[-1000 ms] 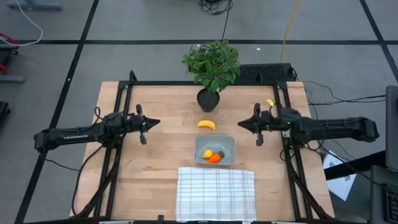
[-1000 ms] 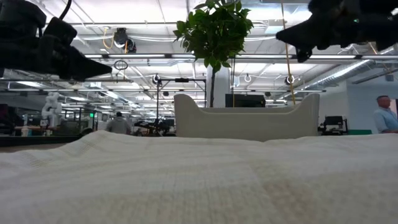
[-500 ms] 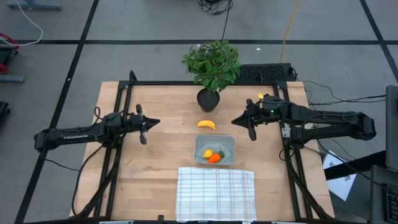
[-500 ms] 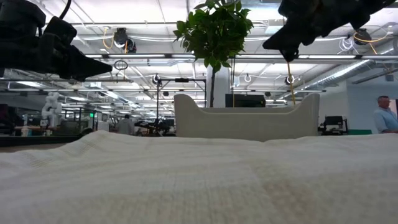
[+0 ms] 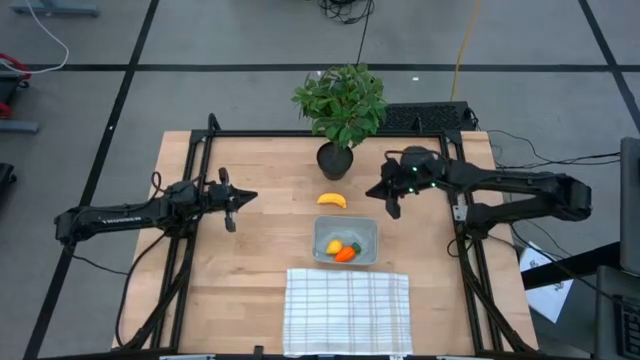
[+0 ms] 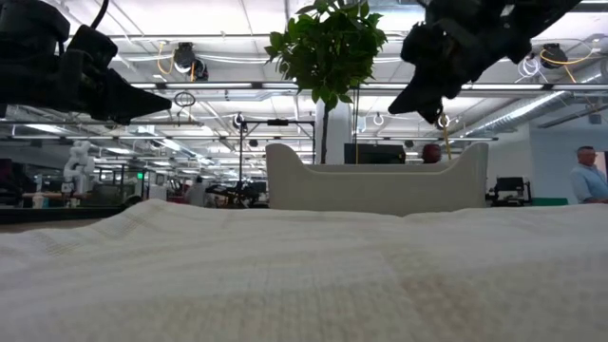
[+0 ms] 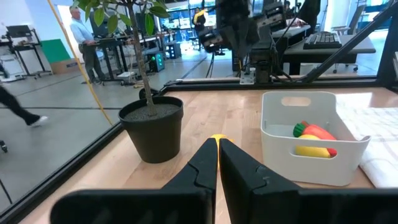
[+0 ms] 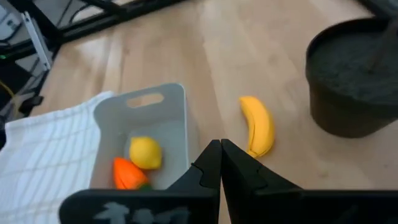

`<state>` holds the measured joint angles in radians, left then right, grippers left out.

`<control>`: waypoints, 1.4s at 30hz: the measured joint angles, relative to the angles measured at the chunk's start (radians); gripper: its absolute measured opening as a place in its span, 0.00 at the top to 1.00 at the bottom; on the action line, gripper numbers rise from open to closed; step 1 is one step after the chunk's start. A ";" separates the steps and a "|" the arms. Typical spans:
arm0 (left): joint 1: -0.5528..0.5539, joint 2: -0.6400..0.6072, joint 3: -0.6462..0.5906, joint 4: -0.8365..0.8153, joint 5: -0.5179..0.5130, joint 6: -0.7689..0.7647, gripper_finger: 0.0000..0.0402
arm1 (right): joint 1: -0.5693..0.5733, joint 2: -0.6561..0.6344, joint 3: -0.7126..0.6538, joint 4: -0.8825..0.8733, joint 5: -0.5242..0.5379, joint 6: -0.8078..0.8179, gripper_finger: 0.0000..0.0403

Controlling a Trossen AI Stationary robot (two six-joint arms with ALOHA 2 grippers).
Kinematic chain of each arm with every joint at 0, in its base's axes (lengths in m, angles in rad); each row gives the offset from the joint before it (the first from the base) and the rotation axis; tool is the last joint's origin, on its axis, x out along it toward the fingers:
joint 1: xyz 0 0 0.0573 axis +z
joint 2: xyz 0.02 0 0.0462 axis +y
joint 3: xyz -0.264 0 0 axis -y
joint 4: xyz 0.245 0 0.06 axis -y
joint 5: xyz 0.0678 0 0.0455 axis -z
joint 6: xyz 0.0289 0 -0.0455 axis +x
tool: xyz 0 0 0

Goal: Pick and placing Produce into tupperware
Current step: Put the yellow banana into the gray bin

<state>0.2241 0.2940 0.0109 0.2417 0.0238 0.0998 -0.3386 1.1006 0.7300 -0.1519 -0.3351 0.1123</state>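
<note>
The yellow banana [image 5: 332,200] lies on the bare wood between the plant pot and the grey tupperware [image 5: 369,229]. In the tupperware lie the yellow lemon [image 5: 333,246] and the orange carrot [image 5: 346,254]. My right gripper [image 5: 372,192] is shut. It hovers above the table a little to the right of the banana and tips down toward it; in the right wrist view the banana [image 8: 258,124] lies just beyond the fingertips. My left gripper [image 5: 253,196] is shut and waits in the air over the table's left half.
A potted plant [image 5: 340,105] stands at the far edge, its dark pot [image 8: 354,74] close behind the banana. A white checked cloth [image 5: 347,310] lies at the near edge, just in front of the tupperware. People show in the room beyond the table.
My right gripper has moved toward the table's left and slightly toward the far edge, nearing the banana, and has tipped its fingers downward. It stays shut. The produce, tupperware and left arm have kept still.
</note>
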 joint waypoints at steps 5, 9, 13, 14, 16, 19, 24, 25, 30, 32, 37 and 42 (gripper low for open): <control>0.000 0.000 0.000 0.001 0.000 0.000 0.95 | -0.008 0.111 0.062 -0.046 -0.036 -0.022 1.00; 0.000 0.000 0.000 0.001 0.000 0.000 0.95 | 0.007 0.192 0.153 -0.140 -0.037 -0.052 1.00; 0.000 0.000 0.000 0.000 0.000 0.000 0.95 | 0.017 0.260 0.222 -0.200 -0.036 -0.053 1.00; 0.000 0.000 0.000 -0.001 0.000 0.000 0.95 | 0.019 0.274 0.237 -0.211 -0.033 -0.053 1.00; 0.000 0.000 0.000 -0.001 0.000 0.000 0.95 | 0.019 0.301 0.263 -0.258 -0.012 -0.066 1.00; 0.000 0.000 0.000 -0.003 0.000 -0.004 0.95 | 0.026 0.341 0.296 -0.311 0.023 -0.104 1.00; 0.000 0.000 0.000 -0.004 0.000 -0.004 0.95 | 0.033 0.377 0.305 -0.316 0.029 -0.123 1.00; 0.000 0.000 0.000 -0.004 0.000 -0.004 0.95 | 0.035 0.382 0.305 -0.317 0.044 -0.125 1.00; 0.000 0.000 0.000 -0.004 0.000 -0.003 0.95 | 0.040 0.413 0.305 -0.309 0.084 -0.094 1.00; 0.000 0.000 0.000 -0.004 0.000 -0.003 0.95 | 0.045 0.426 0.305 -0.309 0.088 -0.075 1.00; 0.000 0.000 0.000 -0.005 0.000 -0.004 0.95 | 0.069 0.435 0.305 -0.300 0.103 -0.072 1.00; 0.000 0.000 0.000 -0.005 0.000 -0.021 0.95 | 0.079 0.429 0.305 -0.269 0.104 -0.072 1.00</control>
<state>0.2241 0.2943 0.0109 0.2371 0.0238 0.0786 -0.2597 1.5301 1.0351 -0.4208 -0.2310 0.0406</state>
